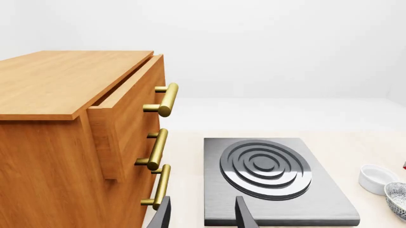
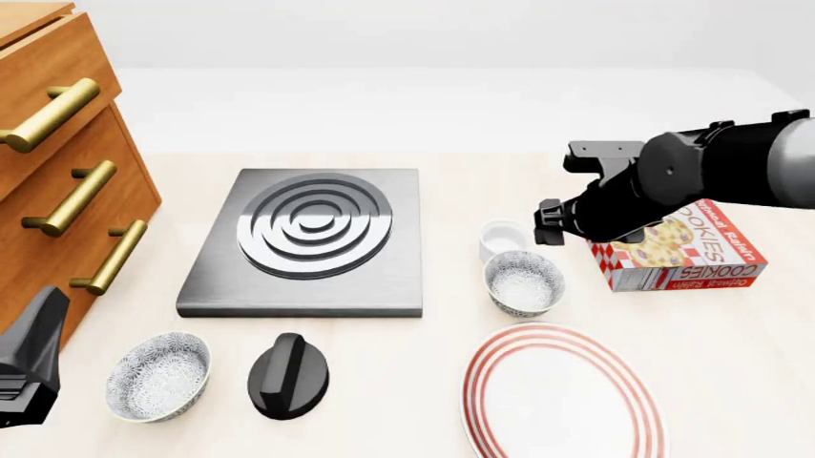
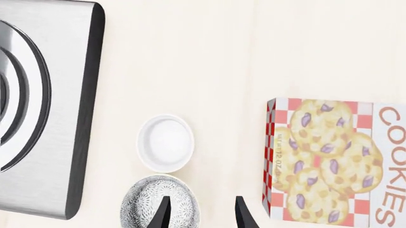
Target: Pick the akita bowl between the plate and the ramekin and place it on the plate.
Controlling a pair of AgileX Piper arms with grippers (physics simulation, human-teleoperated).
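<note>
akita bowl [image 2: 524, 282] stands upright on the desk [image 2: 421, 363], mouth up; it is round, so no long axis. it is between the ramekin [image 2: 503, 236] behind it and the plate [image 2: 563, 393] in front. right fingers [image 3: 161, 213] are parted and hold nothing, above the bowl's rim. left fingers [image 1: 244, 214] are also parted, near the wooden drawers [image 1: 76, 142].

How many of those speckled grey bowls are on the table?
2. One speckled bowl sits between the white ramekin and the red-ringed plate. The other speckled bowl is at the near left, beside the black knob. None seems hidden.
</note>
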